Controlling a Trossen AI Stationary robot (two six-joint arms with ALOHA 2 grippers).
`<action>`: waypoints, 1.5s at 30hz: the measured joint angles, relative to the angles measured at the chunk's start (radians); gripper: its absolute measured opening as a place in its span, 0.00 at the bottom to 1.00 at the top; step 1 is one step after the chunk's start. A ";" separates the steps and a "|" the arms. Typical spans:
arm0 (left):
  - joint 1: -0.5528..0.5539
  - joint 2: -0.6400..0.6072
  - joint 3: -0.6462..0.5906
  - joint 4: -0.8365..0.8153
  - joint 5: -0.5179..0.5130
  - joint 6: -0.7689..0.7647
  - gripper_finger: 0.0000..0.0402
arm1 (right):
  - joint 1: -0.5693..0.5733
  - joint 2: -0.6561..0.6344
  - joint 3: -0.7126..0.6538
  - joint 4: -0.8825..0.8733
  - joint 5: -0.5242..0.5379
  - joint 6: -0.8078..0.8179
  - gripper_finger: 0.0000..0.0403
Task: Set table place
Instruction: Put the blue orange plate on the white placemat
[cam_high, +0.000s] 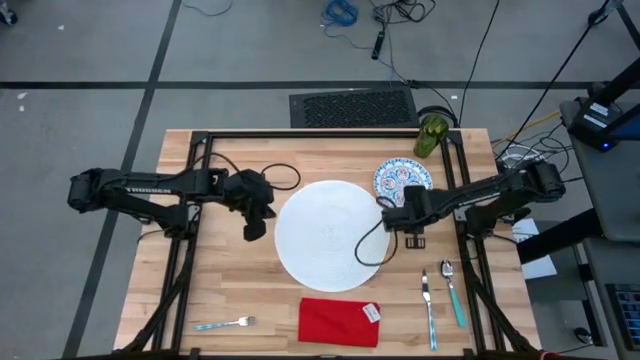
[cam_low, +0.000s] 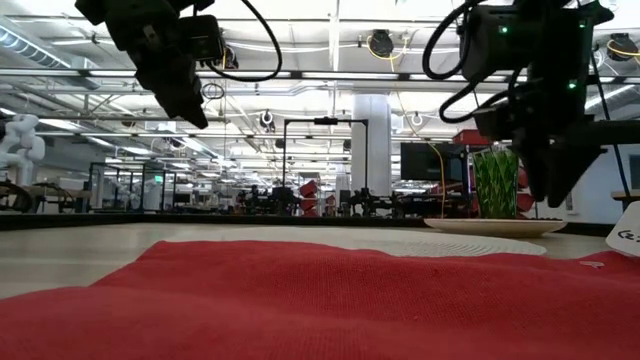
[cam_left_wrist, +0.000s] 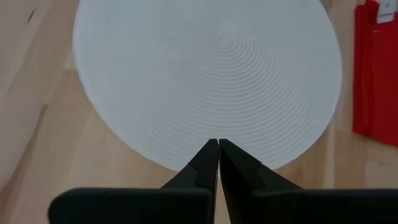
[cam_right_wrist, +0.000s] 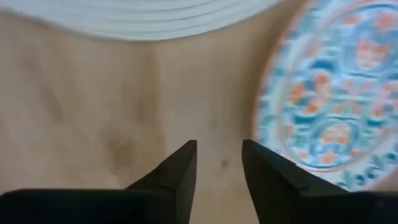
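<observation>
The big white plate (cam_high: 325, 235) lies flat at the middle of the table (cam_high: 200, 290). The small blue-patterned plate (cam_high: 402, 180) lies at its far right, with the green cup (cam_high: 432, 135) behind it. The red napkin (cam_high: 340, 322) lies at the near edge, the fork (cam_high: 225, 324) to its left, the knife (cam_high: 428, 305) and the teal-handled spoon (cam_high: 453, 295) to its right. My left gripper (cam_high: 265, 210) is shut and empty, raised by the white plate's left rim (cam_left_wrist: 205, 74). My right gripper (cam_high: 392, 215) is open and empty, raised between the two plates (cam_right_wrist: 336, 93).
Black frame rails (cam_high: 195, 180) run along the table's far, left and right sides. Bare wood shows left of the white plate and between the napkin and the knife. In the low view both grippers (cam_low: 185, 100) (cam_low: 555, 180) hang well above the tabletop.
</observation>
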 joint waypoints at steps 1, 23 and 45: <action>0.000 0.000 0.000 0.002 0.008 0.010 0.00 | -0.012 -0.017 -0.006 0.004 0.017 0.001 0.30; 0.001 0.000 0.000 0.000 0.029 0.035 0.00 | -0.113 0.070 -0.024 0.049 0.047 -0.011 0.35; 0.001 0.000 0.000 -0.002 0.028 0.034 0.00 | -0.152 0.164 0.069 0.099 0.060 0.018 0.35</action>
